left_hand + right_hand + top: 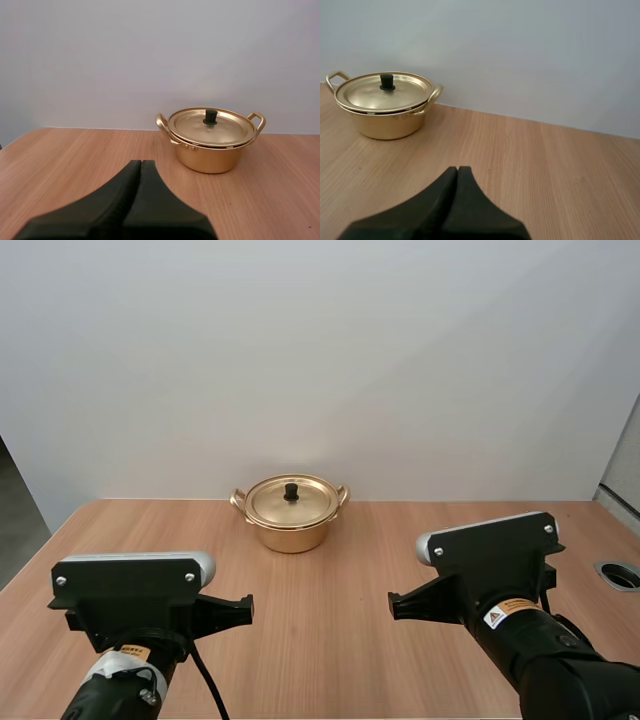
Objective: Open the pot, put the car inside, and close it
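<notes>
While the pot (291,512) stands lidded, closed fingers (117,202) rest well short.

Pot (291,530): shiny gold, handles the same gold. Lid (272,502): gold with a paler sheen. Knob (291,491) on lid: black.

Table (330,580) under pot: light brown wood with a fine straight grain and some darker streaks. Wall (300,360) behind pot: plain off-white, no pattern.

Left gripper (141,164) and right gripper (458,170), both nearer than pot: matte black.

Label (507,614) on black right arm (545,655): white with an orange-red triangle. Label (133,651) on black left arm (140,620): orange-yellow.

Ring (620,574) set in table, right of pot: grey with a dark centre.
</notes>
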### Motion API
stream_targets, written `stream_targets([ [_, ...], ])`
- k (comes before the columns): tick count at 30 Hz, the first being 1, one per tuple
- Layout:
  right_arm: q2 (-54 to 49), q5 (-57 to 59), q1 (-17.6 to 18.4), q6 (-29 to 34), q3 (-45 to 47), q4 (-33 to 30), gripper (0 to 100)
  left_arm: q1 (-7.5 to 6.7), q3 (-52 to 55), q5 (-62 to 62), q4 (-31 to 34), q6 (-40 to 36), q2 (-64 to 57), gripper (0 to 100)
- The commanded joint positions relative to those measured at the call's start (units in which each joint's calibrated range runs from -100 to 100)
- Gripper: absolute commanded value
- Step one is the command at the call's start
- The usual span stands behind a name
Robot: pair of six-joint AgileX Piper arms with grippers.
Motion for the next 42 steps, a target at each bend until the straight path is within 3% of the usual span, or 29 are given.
stream_targets([
  [1, -0.05, -4.13, -0.03, -0.02, 1.08, -0.66, 0, 0.01, 0.00, -0.09, 0.23, -0.02, 0.00, 0],
  [8, -0.05, -7.51, -0.03, -0.51, 4.43, -0.90, 0, 0.01, 0.00, -0.77, 0.21, -0.02, 0.00, 0],
  [13, -1.99, 7.53, 1.11, -0.29, 4.43, -0.02, 0, 0.01, 0.00, 6.31, 9.90, -0.02, 0.00, 0],
  [20, -16.78, 21.52, 1.21, 0.16, 4.43, 0.49, 0, 0.01, 0.00, 6.31, 18.48, -0.02, 0.00, 0],
  [42, -16.78, 21.88, -0.36, 1.16, 4.43, -0.42, 0, 0.01, 0.00, 6.31, 18.73, -0.02, 0.00, 0],
])
